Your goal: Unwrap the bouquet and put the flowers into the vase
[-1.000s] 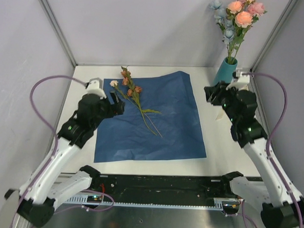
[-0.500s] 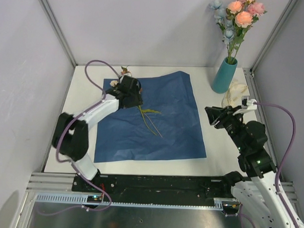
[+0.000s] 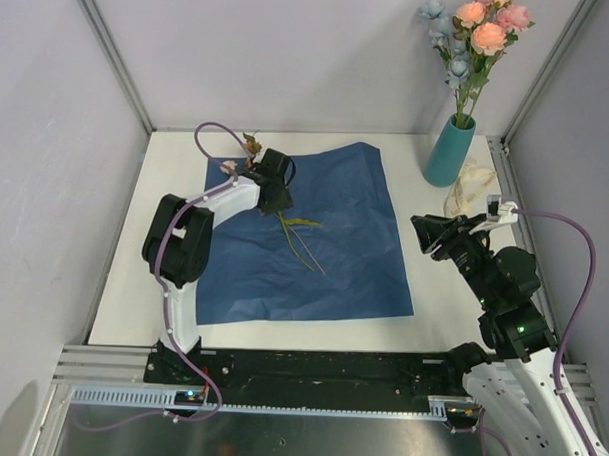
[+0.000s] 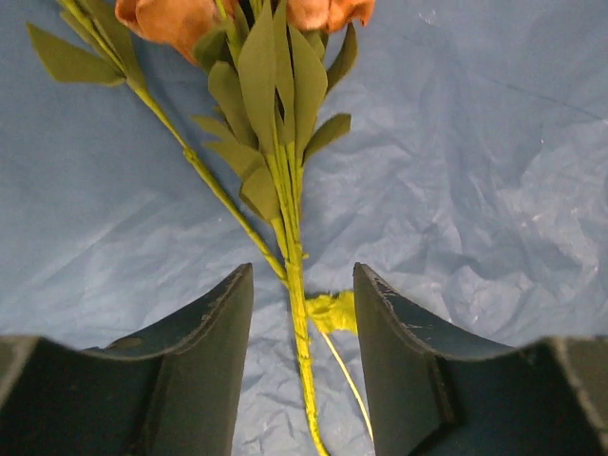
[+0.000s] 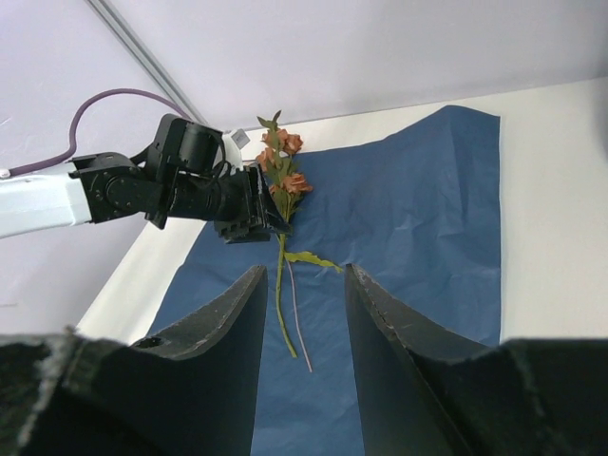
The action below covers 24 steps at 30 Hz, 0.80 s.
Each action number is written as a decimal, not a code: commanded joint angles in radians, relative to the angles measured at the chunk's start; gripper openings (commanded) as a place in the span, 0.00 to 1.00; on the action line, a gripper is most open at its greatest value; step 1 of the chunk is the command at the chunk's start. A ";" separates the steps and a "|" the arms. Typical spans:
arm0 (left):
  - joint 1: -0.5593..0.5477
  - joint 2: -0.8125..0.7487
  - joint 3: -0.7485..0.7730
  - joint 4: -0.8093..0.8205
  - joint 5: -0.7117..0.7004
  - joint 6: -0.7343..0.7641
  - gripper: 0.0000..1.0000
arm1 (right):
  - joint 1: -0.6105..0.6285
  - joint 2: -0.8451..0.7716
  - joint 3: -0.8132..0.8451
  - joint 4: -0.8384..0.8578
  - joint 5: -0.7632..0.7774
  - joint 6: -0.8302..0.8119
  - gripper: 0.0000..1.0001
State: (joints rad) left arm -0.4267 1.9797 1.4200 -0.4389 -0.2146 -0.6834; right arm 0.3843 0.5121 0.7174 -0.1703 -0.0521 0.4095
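**A:** Progress?

**B:** Wrapping is off. Blue tissue paper (image 3: pixel 334 239) lies spread flat on the table (image 3: pixel 167 163), dark side up. Cream ribbon (image 3: pixel 471 184) is heaped just beside the vase (image 3: pixel 449 153). Pink roses (image 3: pixel 487 24) and pale blue blossoms (image 3: pixel 453 53) stand in the vase, at the far right corner.

**A:** What's left?

**B:** One rust-brown sprig (image 5: pixel 283 161) and a white flower beside it. They lie on the paper's far left part, blooms toward the back wall, well apart from the vase. I judge them the last stems to go in.

**A:** Left gripper?

**B:** Left gripper (image 4: pixel 302 285) is down over the sprig, just below the blooms. The jaws stand narrowly apart and straddle the stem. A gap shows on each side, so there is no grip yet.

**A:** Right gripper?

**B:** Right gripper (image 5: pixel 304 275) hangs over the table's right side, nearer the vase. Jaws are moderately apart with nothing between them.
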 commanded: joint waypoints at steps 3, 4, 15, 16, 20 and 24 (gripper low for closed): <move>0.028 0.053 0.068 0.021 -0.009 -0.016 0.46 | 0.004 -0.014 -0.008 0.000 0.020 -0.004 0.44; 0.030 0.060 0.069 0.020 -0.004 -0.014 0.45 | 0.004 -0.016 -0.008 0.002 0.023 -0.005 0.44; 0.040 0.075 0.071 0.020 0.017 -0.009 0.20 | 0.005 -0.019 -0.008 0.006 0.030 0.000 0.44; 0.040 0.067 0.069 0.020 0.015 -0.007 0.16 | 0.005 -0.018 -0.009 0.004 0.030 -0.001 0.44; 0.040 0.013 0.058 0.021 0.000 0.009 0.03 | 0.005 -0.007 -0.009 -0.004 0.036 -0.004 0.44; 0.040 -0.046 0.030 0.020 -0.018 0.010 0.00 | 0.005 -0.002 -0.013 0.002 0.030 0.000 0.44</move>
State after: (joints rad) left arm -0.3920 2.0472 1.4528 -0.4324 -0.1993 -0.6800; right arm 0.3843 0.5049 0.7082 -0.1768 -0.0311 0.4099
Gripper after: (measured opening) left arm 0.025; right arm 0.439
